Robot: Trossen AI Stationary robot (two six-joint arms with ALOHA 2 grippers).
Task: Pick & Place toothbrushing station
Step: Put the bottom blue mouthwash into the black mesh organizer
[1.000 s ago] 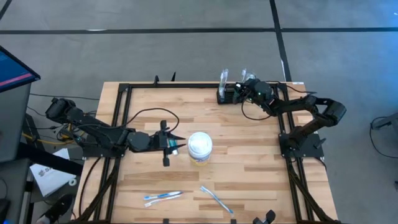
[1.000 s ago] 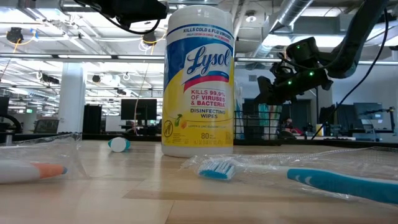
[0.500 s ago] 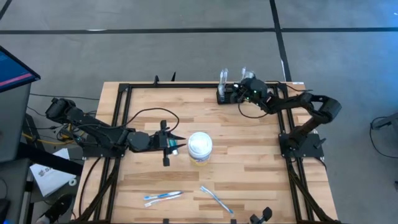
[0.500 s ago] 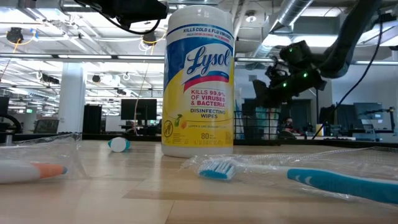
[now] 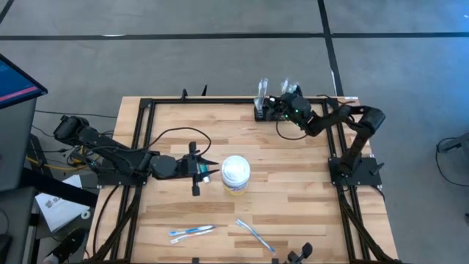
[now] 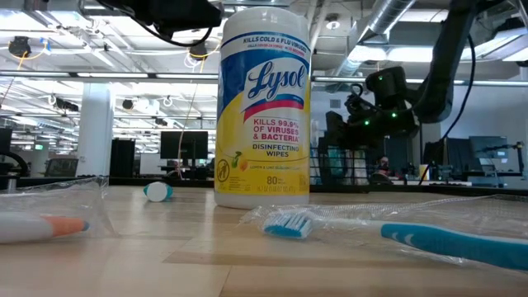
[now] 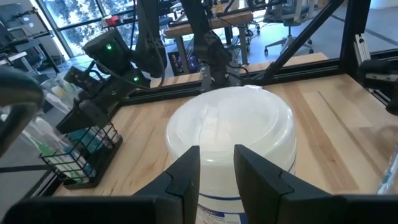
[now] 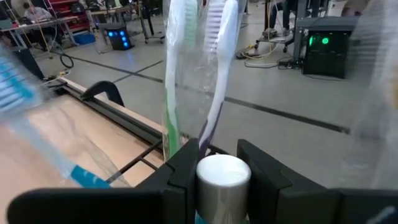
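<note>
Right arm stretched along the table's far edge, elbow folded back over its base, right gripper down at the toothbrushing station, the little black wire rack at that far rim. From its own wrist camera the fingers sit either side of a white-capped teal tube, clamped on it as far as I can see, wrapped toothbrushes standing just beyond. Left arm is held high over the table, left gripper part open, nothing between the fingers, white tub just ahead. Label reads "Lysol", "Kills 99.9% of viruses & bacteria", "Disinfecting wipes". Low view: the rack is mostly hidden behind tub and gripper
</note>
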